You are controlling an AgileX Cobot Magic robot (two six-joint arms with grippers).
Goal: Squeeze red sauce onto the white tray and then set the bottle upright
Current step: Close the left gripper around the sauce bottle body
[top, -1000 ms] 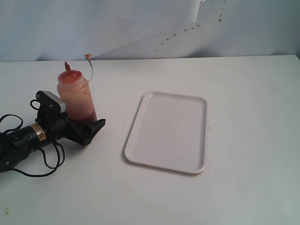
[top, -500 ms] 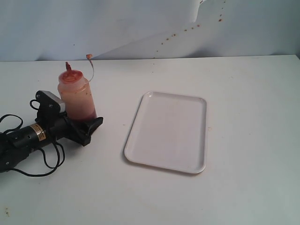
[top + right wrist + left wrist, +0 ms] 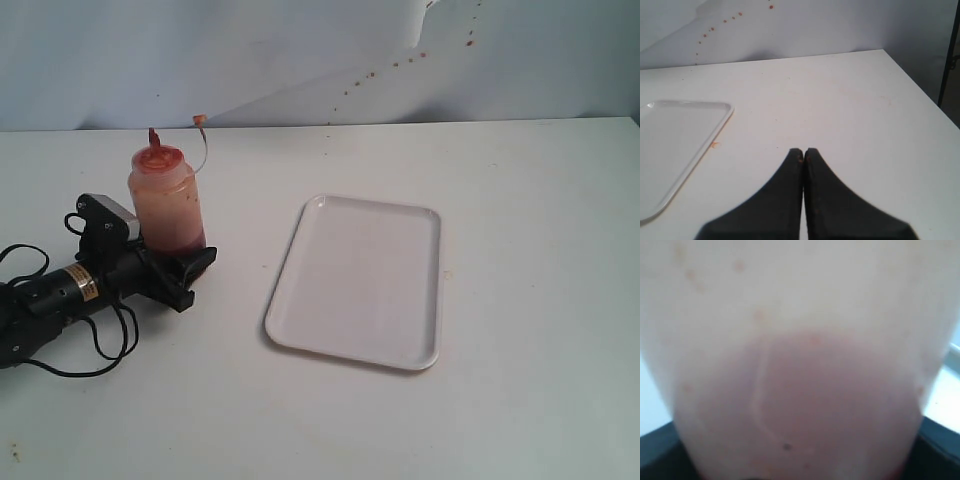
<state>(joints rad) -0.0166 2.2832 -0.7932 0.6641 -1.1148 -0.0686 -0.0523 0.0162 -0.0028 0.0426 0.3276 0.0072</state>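
Filling the left wrist view almost edge to edge, the bottle (image 3: 800, 355) shows a cloudy, smeared wall with a pinkish mass low inside. Dark jaw edges sit at both lower corners, so the left gripper (image 3: 186, 256) looks spread wide around the bottle's base. In the exterior view the bottle stands about upright on the left of the table (image 3: 520, 220), well apart from the white tray (image 3: 360, 285). The tray shows no blob, so I judge the squeeze not yet done. The red sauce (image 3: 178, 238) pools dark in the lower part with only smears above, so the bottle is probably light and bottom-weighted. Its wall looks like soft plastic that will give under the jaws. A hard pinch could push sauce up the nozzle (image 3: 153, 137) before it is over the tray. A hold nearer mid-body would likely tip it with more control, and a smooth wall may slip in a loose grip. The tethered cap (image 3: 200, 121) hangs off to one side of the tip. The right gripper (image 3: 803, 156) has its fingers pressed together on nothing, apart from the tray. At the back, the wall (image 3: 380, 72) carries a line of small red spatters.
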